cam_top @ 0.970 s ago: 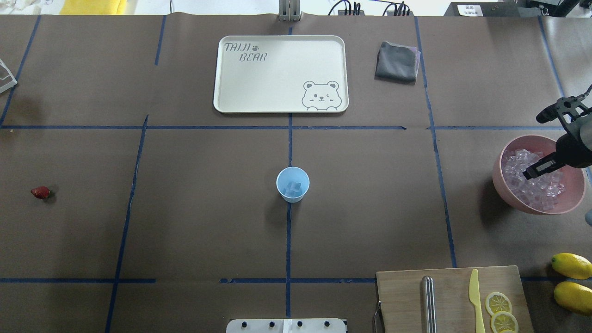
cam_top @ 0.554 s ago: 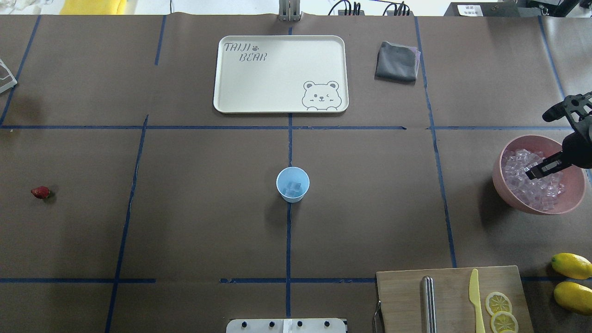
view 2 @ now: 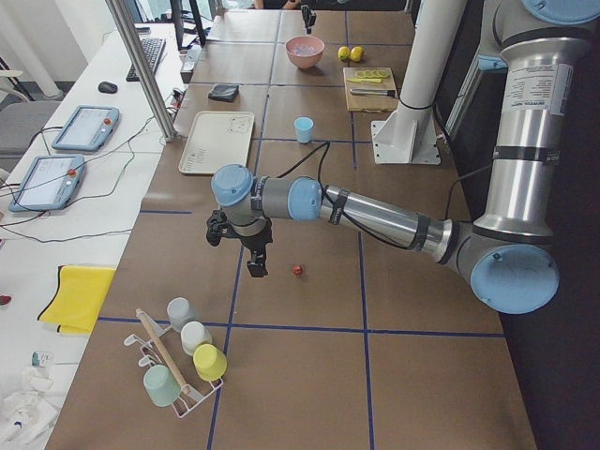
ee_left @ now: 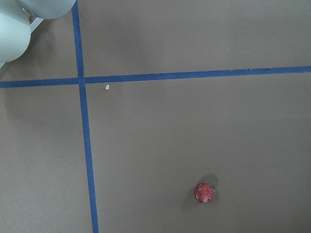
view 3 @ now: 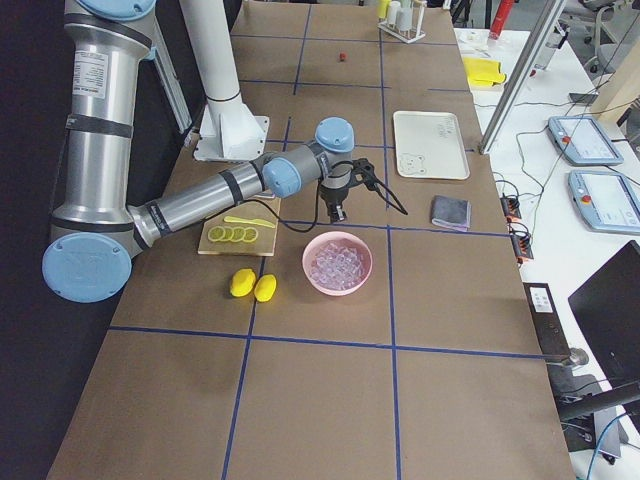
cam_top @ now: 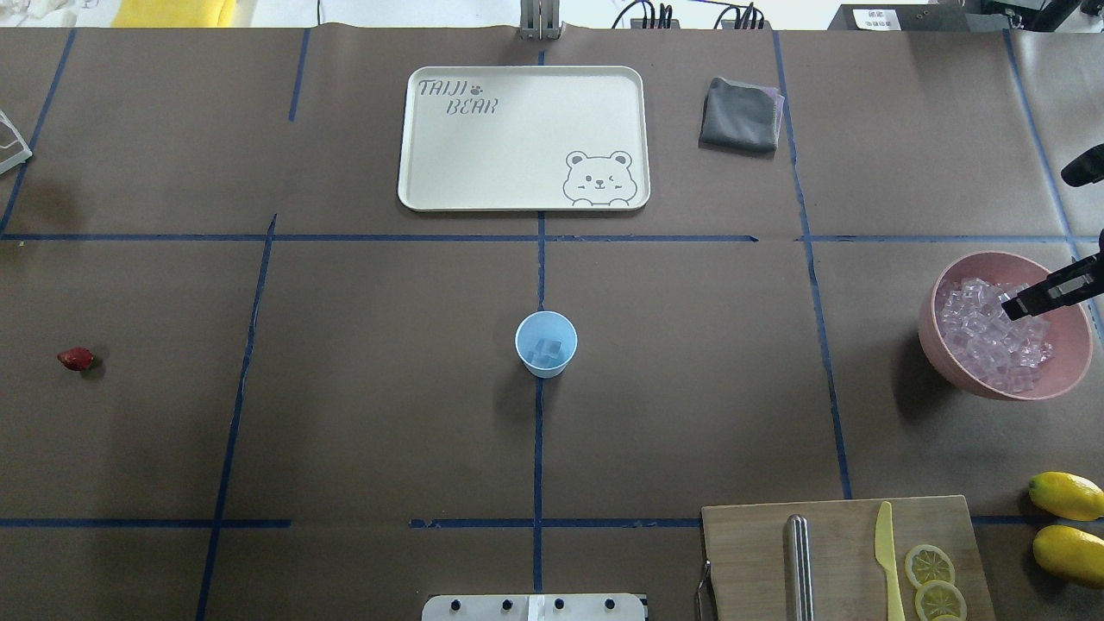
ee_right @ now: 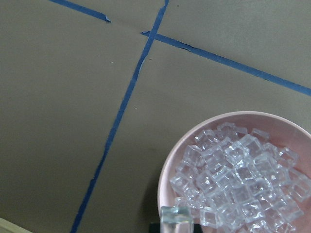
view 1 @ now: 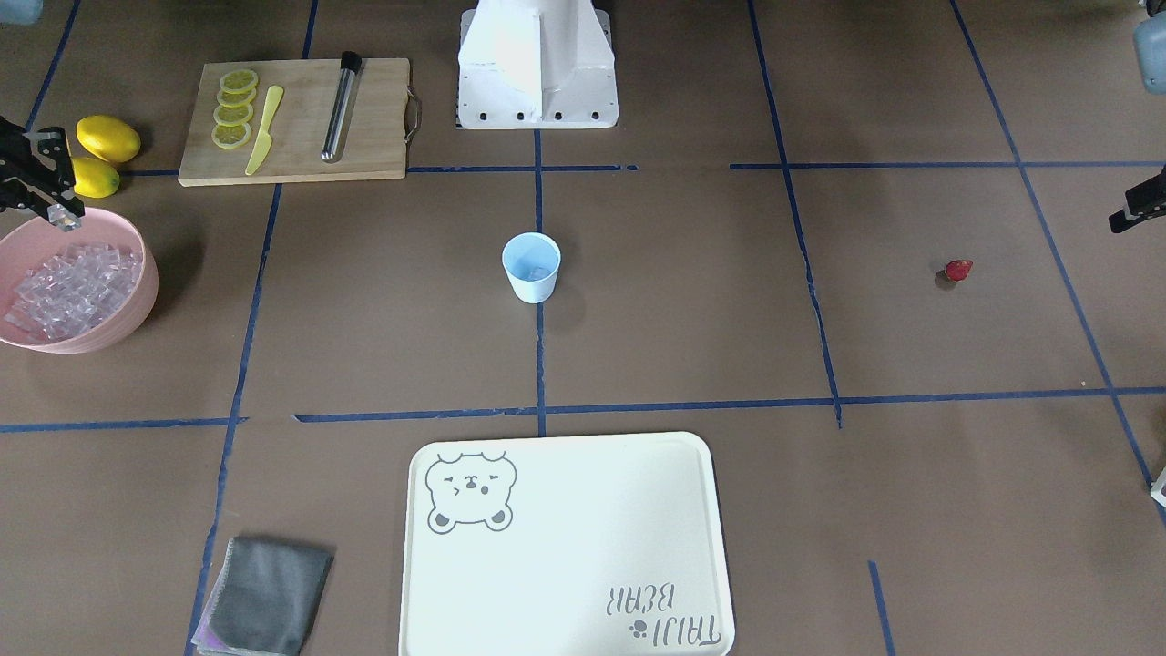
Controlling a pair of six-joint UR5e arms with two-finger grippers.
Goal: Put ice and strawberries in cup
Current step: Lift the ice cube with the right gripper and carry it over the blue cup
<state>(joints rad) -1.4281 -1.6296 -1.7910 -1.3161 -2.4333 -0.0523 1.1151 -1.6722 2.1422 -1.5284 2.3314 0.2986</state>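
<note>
The pale blue cup (cam_top: 546,343) stands at the table's middle with a few ice cubes inside; it also shows in the front view (view 1: 531,266). The pink bowl (cam_top: 929,323) at the right holds many ice cubes (cam_top: 983,338). My right gripper (view 1: 62,216) is above the bowl's edge, shut on one ice cube (ee_right: 176,216). The red strawberry (cam_top: 76,359) lies on the table at the far left and shows in the left wrist view (ee_left: 204,192). My left gripper (view 2: 258,267) hovers near the strawberry; I cannot tell whether it is open or shut.
A cream bear tray (cam_top: 431,172) and a grey cloth (cam_top: 740,114) lie at the back. A cutting board (cam_top: 750,552) with a yellow knife, lemon slices and a metal rod is at the front right, beside two lemons (cam_top: 1067,495). A cup rack (view 2: 178,370) stands past the strawberry.
My right gripper has risen out of the ice bowl and shifted toward the right edge. The cup and the strawberry have not moved.
</note>
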